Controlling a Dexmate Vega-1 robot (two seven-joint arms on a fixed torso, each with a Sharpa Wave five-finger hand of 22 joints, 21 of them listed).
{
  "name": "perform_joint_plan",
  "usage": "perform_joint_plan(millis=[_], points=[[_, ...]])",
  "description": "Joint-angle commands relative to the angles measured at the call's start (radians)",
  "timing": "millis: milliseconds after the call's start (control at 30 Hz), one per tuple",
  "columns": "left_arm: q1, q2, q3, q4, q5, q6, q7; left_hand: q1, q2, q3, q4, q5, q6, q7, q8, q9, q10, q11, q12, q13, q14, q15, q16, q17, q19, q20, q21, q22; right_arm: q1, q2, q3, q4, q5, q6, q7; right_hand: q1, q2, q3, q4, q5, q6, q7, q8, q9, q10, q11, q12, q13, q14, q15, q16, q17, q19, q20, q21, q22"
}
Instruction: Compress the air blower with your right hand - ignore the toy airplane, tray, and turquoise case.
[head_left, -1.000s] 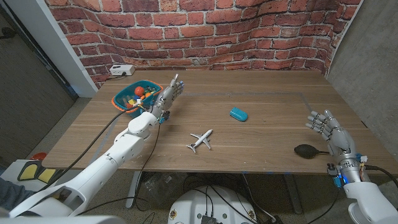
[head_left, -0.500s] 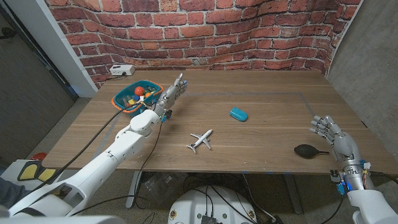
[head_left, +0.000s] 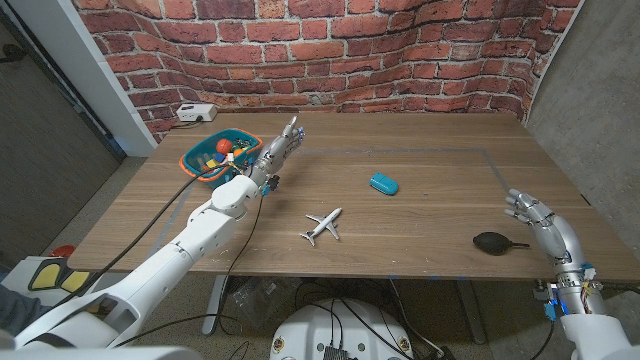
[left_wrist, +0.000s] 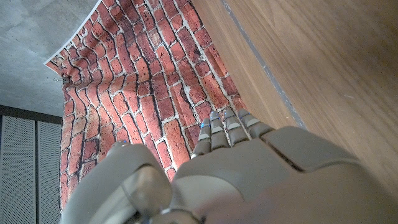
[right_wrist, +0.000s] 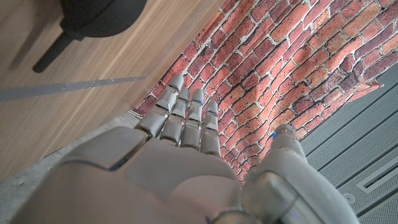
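Observation:
The black air blower (head_left: 494, 241) lies on the wooden table (head_left: 420, 180) near its front right edge, its thin nozzle pointing right. My right hand (head_left: 540, 222) hovers just right of it, fingers spread, holding nothing and not touching it. In the right wrist view the air blower (right_wrist: 93, 18) lies beyond my right hand (right_wrist: 180, 162), whose fingers are straight. My left hand (head_left: 276, 150) is stretched out over the table's left side beside the blue tray, fingers extended and empty. In the left wrist view my left hand (left_wrist: 230, 168) points toward the brick wall.
A white toy airplane (head_left: 323, 224) lies at the table's front middle. A turquoise case (head_left: 383, 183) sits right of centre. The blue tray (head_left: 214, 156) with small coloured toys stands at the left edge. A white power strip (head_left: 196, 113) lies at the back left corner.
My right hand has barely moved, ending to the right of the blower. The left arm has barely moved.

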Motion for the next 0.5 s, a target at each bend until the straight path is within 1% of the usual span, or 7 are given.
perform_joint_plan(millis=[33, 200, 267, 300, 367, 500], points=[[0.013, 0.005, -0.017, -0.001, -0.007, -0.016, 0.008, 0.006, 0.004, -0.006, 0.001, -0.002, 0.01, 0.0, -0.001, 0.003, 0.011, -0.002, -0.003, 0.002, 0.008, 0.002, -0.002, 0.004, 0.004, 0.007, -0.002, 0.003, -0.011, 0.03, 0.024, -0.031, -0.163, -0.057, -0.069, 0.024, 0.001, 0.005, -0.008, 0.007, 0.038, -0.015, 0.015, 0.005, 0.011, -0.017, 0.001, 0.002, 0.008, -0.013, -0.002, 0.002, 0.012, -0.022, -0.008, 0.003], [0.008, -0.001, -0.017, 0.006, -0.008, -0.024, 0.006, 0.006, 0.004, -0.007, 0.001, -0.003, 0.003, 0.002, -0.005, 0.003, 0.008, -0.003, -0.005, 0.002, 0.009, 0.001, -0.002, 0.005, 0.004, 0.008, -0.002, 0.003, -0.028, 0.032, 0.03, -0.076, -0.24, -0.128, -0.086, 0.03, 0.002, 0.007, -0.009, 0.008, 0.046, -0.015, 0.017, 0.006, 0.016, -0.015, 0.002, 0.002, 0.009, -0.014, -0.003, 0.002, 0.013, -0.023, -0.011, 0.003], [0.007, -0.001, -0.017, 0.005, -0.005, -0.023, 0.008, 0.007, 0.005, -0.007, 0.001, -0.003, 0.002, 0.001, -0.005, 0.003, 0.008, -0.003, -0.005, 0.002, 0.009, 0.001, -0.002, 0.005, 0.004, 0.008, -0.002, 0.003, -0.037, 0.03, 0.033, -0.095, -0.254, -0.16, -0.084, 0.031, 0.002, 0.007, -0.009, 0.008, 0.04, -0.016, 0.013, 0.006, 0.016, -0.014, 0.001, 0.002, 0.009, -0.015, -0.003, 0.002, 0.013, -0.021, -0.012, 0.003], [0.006, -0.001, -0.016, 0.005, -0.005, -0.021, 0.008, 0.007, 0.005, -0.007, 0.001, -0.003, 0.001, 0.0, -0.006, 0.003, 0.008, -0.003, -0.005, 0.002, 0.009, 0.0, -0.002, 0.005, 0.004, 0.008, -0.002, 0.003, -0.04, 0.031, 0.033, -0.1, -0.255, -0.17, -0.084, 0.03, 0.003, 0.007, -0.008, 0.008, 0.037, -0.016, 0.012, 0.006, 0.01, -0.009, -0.002, 0.001, 0.008, -0.013, -0.003, 0.002, 0.013, -0.022, -0.013, 0.003], [0.004, -0.002, -0.016, 0.006, -0.005, -0.021, 0.007, 0.007, 0.005, -0.007, 0.001, -0.003, 0.003, 0.002, -0.005, 0.003, 0.007, -0.004, -0.006, 0.002, 0.008, 0.0, -0.003, 0.005, 0.004, 0.008, -0.002, 0.003, -0.047, 0.024, 0.035, -0.109, -0.264, -0.183, -0.079, 0.03, 0.003, 0.007, -0.007, 0.008, 0.037, -0.016, 0.011, 0.006, 0.006, -0.005, -0.003, 0.001, 0.007, -0.012, -0.004, 0.003, 0.012, -0.02, -0.015, 0.003], [-0.001, -0.002, -0.014, 0.009, -0.003, -0.017, 0.005, 0.008, 0.006, -0.008, 0.001, -0.004, 0.002, 0.001, -0.006, 0.003, 0.007, -0.005, -0.006, 0.002, 0.008, 0.0, -0.003, 0.005, 0.004, 0.009, -0.003, 0.003, -0.065, 0.018, 0.04, -0.141, -0.353, -0.241, -0.102, 0.03, 0.004, 0.007, -0.006, 0.007, 0.035, -0.015, 0.009, 0.006, 0.005, -0.004, -0.005, 0.001, 0.006, -0.01, -0.004, 0.003, 0.011, -0.019, -0.016, 0.003]])
